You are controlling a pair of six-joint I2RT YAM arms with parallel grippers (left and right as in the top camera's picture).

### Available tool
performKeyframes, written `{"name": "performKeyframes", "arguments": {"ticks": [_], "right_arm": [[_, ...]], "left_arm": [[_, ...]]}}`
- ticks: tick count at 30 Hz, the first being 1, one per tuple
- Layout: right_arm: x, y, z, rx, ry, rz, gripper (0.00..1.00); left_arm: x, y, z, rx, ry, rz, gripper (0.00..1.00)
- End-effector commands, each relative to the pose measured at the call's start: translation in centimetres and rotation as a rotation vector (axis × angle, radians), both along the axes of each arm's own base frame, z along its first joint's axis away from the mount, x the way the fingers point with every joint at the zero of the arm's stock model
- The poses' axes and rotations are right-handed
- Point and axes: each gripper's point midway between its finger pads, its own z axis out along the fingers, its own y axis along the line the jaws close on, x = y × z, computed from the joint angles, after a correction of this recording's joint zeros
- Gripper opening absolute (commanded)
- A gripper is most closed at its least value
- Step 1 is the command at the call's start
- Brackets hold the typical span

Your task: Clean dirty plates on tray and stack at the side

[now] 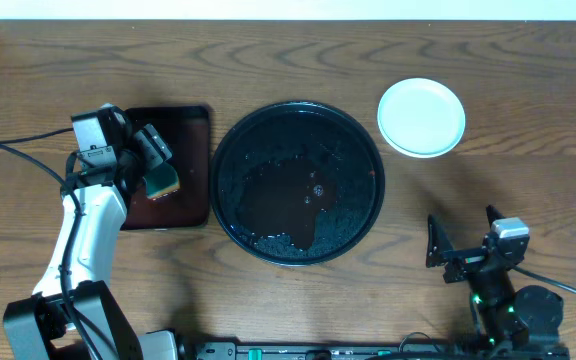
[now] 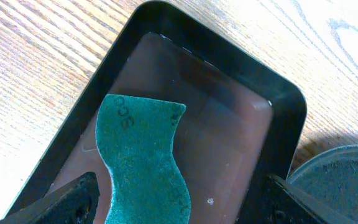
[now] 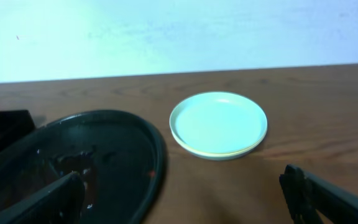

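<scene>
The plates (image 1: 421, 117) sit stacked on the table at the back right, off the tray. The top one is mint-white and clean, and in the right wrist view (image 3: 218, 124) a pale yellow edge shows under it. The round black tray (image 1: 353, 150) holds no plates, only wet streaks and specks. It also shows in the right wrist view (image 3: 104, 162). My left gripper (image 1: 161, 168) is open over a green sponge (image 2: 142, 155) that lies in the rectangular tray. My right gripper (image 1: 463, 232) is open and empty at the front right.
The dark reddish-brown rectangular tray (image 1: 193, 160) stands just left of the round tray, with a film of liquid in it (image 2: 229, 124). A cable runs across the table at the far left. Bare wood lies between the round tray and my right gripper.
</scene>
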Motion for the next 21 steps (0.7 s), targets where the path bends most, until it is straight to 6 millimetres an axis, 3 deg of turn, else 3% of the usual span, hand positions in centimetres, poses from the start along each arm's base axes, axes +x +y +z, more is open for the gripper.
{"name": "performKeyframes", "arguments": {"ticks": [1,7,21], "right_arm": [[0.6,-0.2,-0.8,0.015,-0.025,-0.013,0.99],[1.8,-0.5,-2.4,0.046,-0.088,-0.036,0.99],[1.9,-1.1,-2.7,0.007,-0.084,-0.077,0.99]], "left_arm": [[-0.1,0.2,-0.1,0.006,0.006,0.003,0.84],[-0.1,0.2,-0.1,0.006,0.006,0.003,0.84],[-0.1,0.2,-0.1,0.006,0.006,0.003,0.84]]}}
